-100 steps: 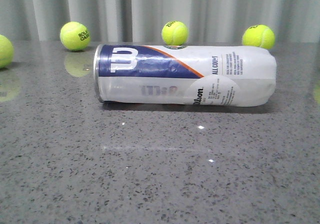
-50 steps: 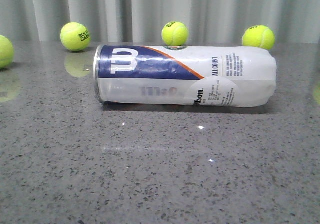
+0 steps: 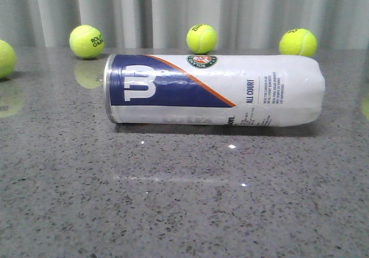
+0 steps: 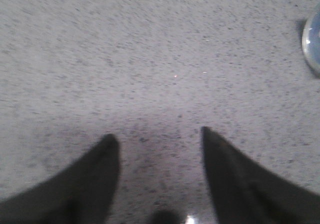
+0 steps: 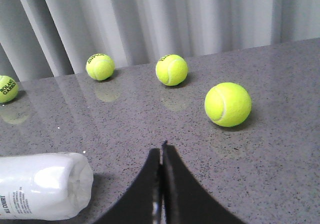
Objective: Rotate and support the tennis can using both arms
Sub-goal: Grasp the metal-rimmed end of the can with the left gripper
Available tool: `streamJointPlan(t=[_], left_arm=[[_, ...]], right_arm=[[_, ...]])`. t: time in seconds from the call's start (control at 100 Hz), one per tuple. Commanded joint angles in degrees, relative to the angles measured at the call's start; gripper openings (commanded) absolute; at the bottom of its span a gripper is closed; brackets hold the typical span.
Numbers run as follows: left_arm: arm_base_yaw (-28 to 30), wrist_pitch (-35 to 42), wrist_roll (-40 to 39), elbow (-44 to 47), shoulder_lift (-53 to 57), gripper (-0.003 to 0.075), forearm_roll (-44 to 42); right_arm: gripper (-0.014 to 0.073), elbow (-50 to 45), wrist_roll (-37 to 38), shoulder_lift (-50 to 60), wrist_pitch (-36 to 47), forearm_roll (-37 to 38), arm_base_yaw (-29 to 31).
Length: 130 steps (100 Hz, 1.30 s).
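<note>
the left gripper (image 4: 156, 136) hangs spread above bare table (image 4: 150, 58); the right gripper (image 5: 162, 154) is pinched closed, empty. the tennis can (image 3: 213, 89) lies sideways mid-table, nearer the far edge.

Front view faces forward, low over the table (image 3: 184, 212); both wrist views share its tennis can (image 3: 213, 89)

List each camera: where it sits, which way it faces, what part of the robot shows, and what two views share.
Front view: low over the grey table, facing forward at the lying tennis can; no robot part shows.
Left wrist view: on the left arm, looking down at bare table; open left claw, can's rim at the edge.
Right wrist view: on the right arm, facing the curtain; shut right claw.
Shared: front and right wrist views both show the can and tennis balls.
</note>
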<state>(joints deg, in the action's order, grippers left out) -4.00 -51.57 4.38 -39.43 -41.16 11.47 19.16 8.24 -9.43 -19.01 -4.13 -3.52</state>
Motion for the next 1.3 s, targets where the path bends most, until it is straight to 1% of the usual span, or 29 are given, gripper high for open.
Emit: streamJointPlan(t=[0.0, 0.1, 0.2, 0.27, 0.39, 0.53, 0.72, 0.83, 1.0, 1.07, 1.1, 1.14, 1.17, 1.22, 1.24, 1.29], left_arm=[[-0.5, 1.4, 0.4, -3.6, -4.0, 0.0554, 6.3], [-0.5, -0.1, 4.6, -5.4, -8.3, 0.0542, 14.1], [-0.5, -2.4, 12.3, -6.6, -12.5, 0.0541, 25.9], [-0.5, -4.2, 17.1, -7.2, -15.5, 0.0534, 36.3], [-0.5, -9.2, 23.9, -7.6, -21.0, 0.0525, 48.3], [-0.5, -14.7, 26.7, -7.6, -27.1, 0.0525, 54.2], [-0.7, -21.6, 27.0, -7.6, -35.6, 0.0525, 59.7], [-3.0, -21.7, 27.5, -7.6, -39.6, 0.0525, 61.4], [-8.5, -21.7, 31.6, -7.6, -45.1, 0.0517, 70.6], [-10.5, -21.7, 33.8, -7.6, -46.7, 0.047, 74.5], [-11.0, -21.7, 34.5, -7.6, -47.2, 0.0441, 75.8], [-11.7, -21.7, 35.0, -7.6, -47.6, 0.0384, 77.3], [-11.9, -21.7, 35.5, -7.6, -47.6, 0.0335, 77.9], [-12.0, -21.7, 35.6, -7.6, -47.6, 0.0221, 78.7], [-12.0, -21.7, 35.6, -7.6, -47.6, 0.019, 79.1], [-12.0, -21.7, 35.9, -7.6, -47.5, 0.0065, 79.9]], right_arm=[[-0.0067, 1.5, -0.7, -0.6, 4.4, 0.4, 0.4], [-0.0067, 1.5, -0.7, -0.6, 4.4, 0.4, 0.4], [-0.0067, 1.5, -0.7, -0.6, 4.4, 0.4, 0.4], [-0.0067, 1.5, -0.7, -0.6, 4.4, 0.4, 0.4], [-0.0067, 1.5, -0.7, -0.6, 4.4, 0.4, 0.4], [-0.0067, 1.5, -0.7, -0.6, 4.4, 0.4, 0.4], [-0.0067, 1.5, -0.7, -0.6, 4.4, 0.4, 0.4], [-0.0067, 1.5, -0.7, -0.6, 4.4, 0.4, 0.4], [-0.0067, 1.5, -0.7, -0.6, 4.4, 0.4, 0.4], [-0.0067, 1.5, -0.7, -0.6, 4.4, 0.4, 0.4], [-0.0067, 1.5, -0.7, -0.6, 4.4, 0.4, 0.4], [-0.0067, 1.5, -0.7, -0.6, 4.4, 0.4, 0.4], [-0.0067, 1.5, -0.7, -0.6, 4.4, 0.4, 0.4], [-0.0067, 1.5, -0.7, -0.6, 4.4, 0.4, 0.4], [-0.0067, 1.5, -0.7, -0.6, 4.4, 0.4, 0.4], [-0.0067, 1.5, -0.7, -0.6, 4.4, 0.4, 0.4]])
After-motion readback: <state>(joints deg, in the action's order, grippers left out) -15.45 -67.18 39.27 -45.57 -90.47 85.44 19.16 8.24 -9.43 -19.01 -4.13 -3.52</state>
